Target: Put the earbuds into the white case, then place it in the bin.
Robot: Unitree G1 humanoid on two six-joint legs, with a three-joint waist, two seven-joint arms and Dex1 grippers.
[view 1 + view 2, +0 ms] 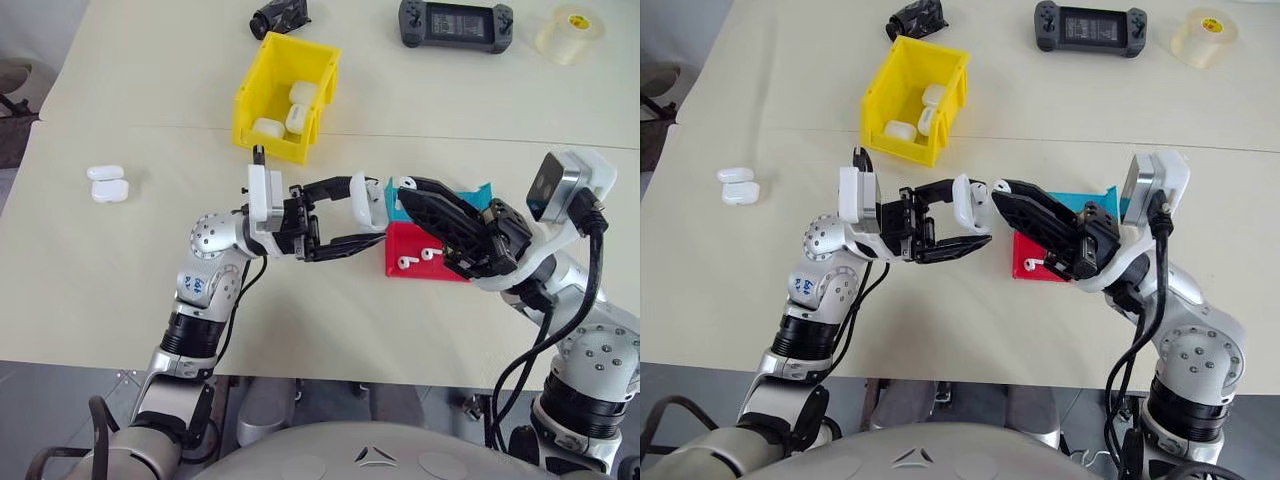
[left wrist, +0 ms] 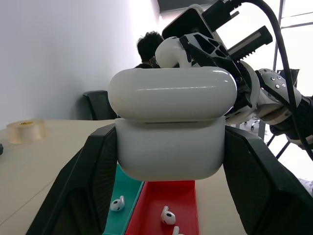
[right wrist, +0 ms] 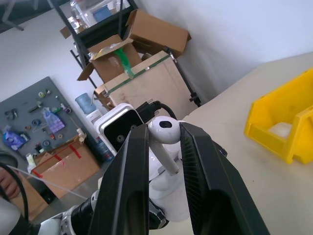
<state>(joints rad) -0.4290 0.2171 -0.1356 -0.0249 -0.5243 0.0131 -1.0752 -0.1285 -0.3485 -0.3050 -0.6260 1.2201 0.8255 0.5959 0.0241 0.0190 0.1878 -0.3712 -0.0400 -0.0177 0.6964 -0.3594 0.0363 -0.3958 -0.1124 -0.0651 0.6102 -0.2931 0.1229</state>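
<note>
My left gripper clamps one white case; my right gripper pinches one earbud just beside it. Two earbuds below in red tray. Yellow bin beyond holds three cases. Cream table.

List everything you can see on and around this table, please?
white case: one, held above the table by left gripper
earbud: one, white, pinched by right gripper
earbuds: two, white, in red tray
blue tray: one, teal, behind red tray
bin: one, yellow, holds three white cases
spare case: one, white, table's left
game console: one, black, far edge
tape roll: one, clear, far right
black object: one, behind bin
left gripper: shut on case
right gripper: shut on earbud
</note>
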